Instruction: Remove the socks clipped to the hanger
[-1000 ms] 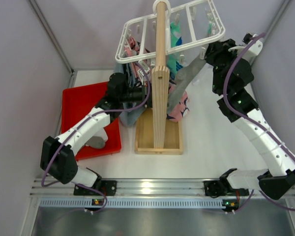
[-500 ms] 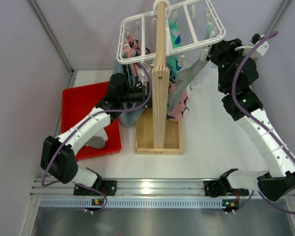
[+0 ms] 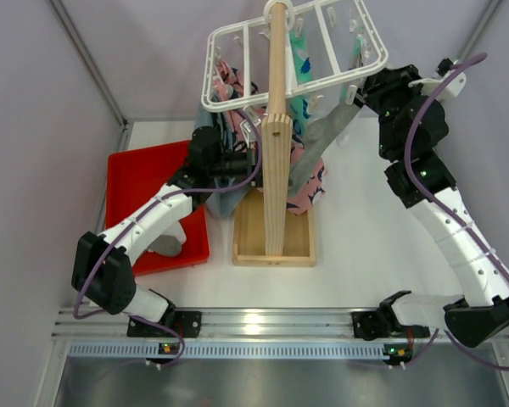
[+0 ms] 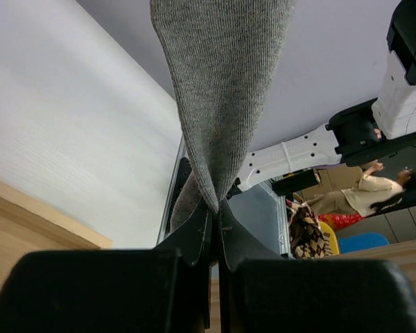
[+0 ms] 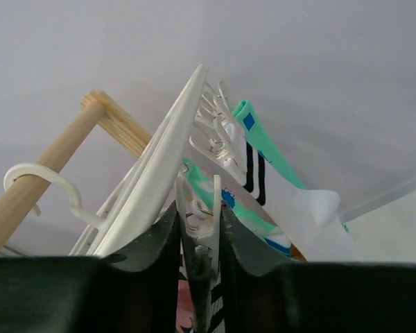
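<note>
The white grid hanger hangs tilted on the wooden post. A grey sock stretches down from a clip at its right edge. My right gripper is at that edge. In the right wrist view it is shut on a white clip that holds grey fabric, beside the hanger frame. A teal sock and a white black-striped sock hang behind. My left gripper sits left of the post; in the left wrist view it is shut on a ribbed grey sock.
The tall wooden post stands in a box base between the arms. A pink printed cloth and a blue-grey cloth hang below the hanger. A red tray with a grey item lies at the left.
My right gripper moved slightly right at the hanger's right-edge clip, and the hanger barely shifted. The left arm barely moved.
</note>
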`<state>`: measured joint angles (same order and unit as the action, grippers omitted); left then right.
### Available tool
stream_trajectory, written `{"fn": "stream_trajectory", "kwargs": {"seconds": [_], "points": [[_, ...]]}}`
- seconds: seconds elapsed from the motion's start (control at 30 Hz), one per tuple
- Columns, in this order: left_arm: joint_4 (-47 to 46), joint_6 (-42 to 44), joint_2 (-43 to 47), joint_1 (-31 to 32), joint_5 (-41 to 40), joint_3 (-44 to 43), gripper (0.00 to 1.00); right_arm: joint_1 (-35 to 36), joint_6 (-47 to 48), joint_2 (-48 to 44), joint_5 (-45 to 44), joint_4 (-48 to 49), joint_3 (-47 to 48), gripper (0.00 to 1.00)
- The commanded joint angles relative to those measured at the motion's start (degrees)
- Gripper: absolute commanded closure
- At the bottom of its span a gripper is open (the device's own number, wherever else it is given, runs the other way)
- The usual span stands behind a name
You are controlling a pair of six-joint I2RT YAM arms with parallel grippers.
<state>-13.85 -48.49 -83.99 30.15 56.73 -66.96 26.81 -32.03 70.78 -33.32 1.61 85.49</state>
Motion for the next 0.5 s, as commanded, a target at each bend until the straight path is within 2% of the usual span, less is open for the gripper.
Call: {"fn": "stream_trajectory", "kwargs": {"seconds": [0.0,0.03,0.13,0.3,0.4,0.43,0.47], "points": [[-3.1,-0.4,-0.2,0.1,1.5,-0.2,1.0,-1.6,-1.2,-1.6,-0.2,-1.5,0.6,0.72],[-3.1,-0.4,-0.2,0.0,1.5,-0.3,1.0,-1.8,-1.3,-1.3,0.5,-1.5,1.2,0.63],[-3.1,-0.5,0.0,0.0,1.6,-0.7,1.0,-2.7,-2.1,-0.6,1.2,-3.3,2.1,0.53],[-3.1,-0.6,-0.1,0.0,2.1,-0.7,1.0,-3.0,-2.6,0.0,1.9,-3.4,3.0,0.55],[-3.1,-0.6,-0.1,0.0,2.1,-0.5,1.0,-3.1,-2.3,0.1,2.1,-3.5,3.2,0.7],[-3.1,-0.6,-0.2,0.0,2.2,-0.4,1.0,-3.2,-2.3,-0.2,1.9,-3.3,3.0,0.91],[-3.1,-0.5,-0.2,0.0,2.1,-0.3,1.0,-3.1,-2.6,-0.5,1.8,-2.8,2.3,1.0]]}}
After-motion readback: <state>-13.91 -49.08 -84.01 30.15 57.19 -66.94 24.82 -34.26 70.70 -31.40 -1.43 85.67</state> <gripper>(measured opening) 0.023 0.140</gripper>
